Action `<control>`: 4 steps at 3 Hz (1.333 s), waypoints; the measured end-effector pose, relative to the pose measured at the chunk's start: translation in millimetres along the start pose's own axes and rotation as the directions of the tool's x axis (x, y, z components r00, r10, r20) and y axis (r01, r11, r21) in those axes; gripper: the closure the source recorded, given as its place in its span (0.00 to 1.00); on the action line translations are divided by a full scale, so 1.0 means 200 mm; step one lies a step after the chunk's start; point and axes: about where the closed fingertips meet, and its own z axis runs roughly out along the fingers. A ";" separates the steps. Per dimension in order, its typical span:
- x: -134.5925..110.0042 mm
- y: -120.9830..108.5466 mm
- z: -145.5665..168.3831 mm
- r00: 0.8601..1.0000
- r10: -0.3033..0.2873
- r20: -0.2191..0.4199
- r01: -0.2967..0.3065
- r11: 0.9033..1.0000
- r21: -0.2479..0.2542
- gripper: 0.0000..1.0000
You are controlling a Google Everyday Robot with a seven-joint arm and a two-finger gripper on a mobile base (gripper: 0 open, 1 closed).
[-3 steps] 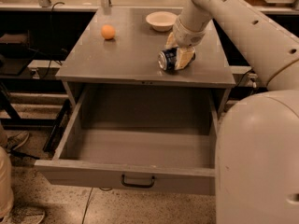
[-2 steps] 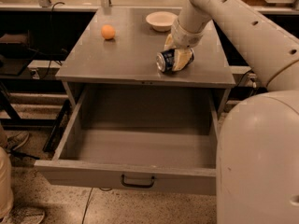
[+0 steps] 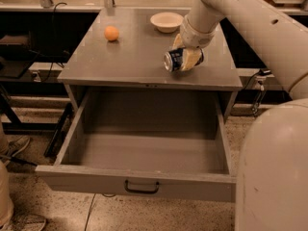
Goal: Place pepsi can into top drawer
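The pepsi can (image 3: 174, 60) is blue with a silver end, lying sideways and held just above the grey cabinet top (image 3: 130, 57) near its front right. My gripper (image 3: 186, 57) is shut on the can, with cream fingers (image 3: 192, 58) wrapped around its body. The top drawer (image 3: 144, 150) is pulled wide open below the cabinet top and nothing lies inside it. Its grey front panel carries a small dark handle (image 3: 142, 188) at centre. The can is behind the drawer opening, over the cabinet top.
An orange ball (image 3: 111, 33) sits at the back left of the cabinet top. A white bowl (image 3: 166, 21) sits at the back centre. My white arm (image 3: 250, 18) reaches in from the upper right, and my base (image 3: 272, 172) fills the lower right.
The gripper with the can has lifted slightly and shifted a little to the right over the cabinet top. The drawer, ball and bowl have not moved.
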 end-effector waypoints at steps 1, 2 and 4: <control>0.04 0.12 -0.20 0.999 0.040 -0.032 -0.039 0.999 0.030 1.00; 0.04 0.12 -0.20 0.999 0.039 -0.032 -0.038 0.999 0.030 1.00; -0.11 0.36 -0.10 1.000 0.029 0.005 -0.028 0.995 -0.097 1.00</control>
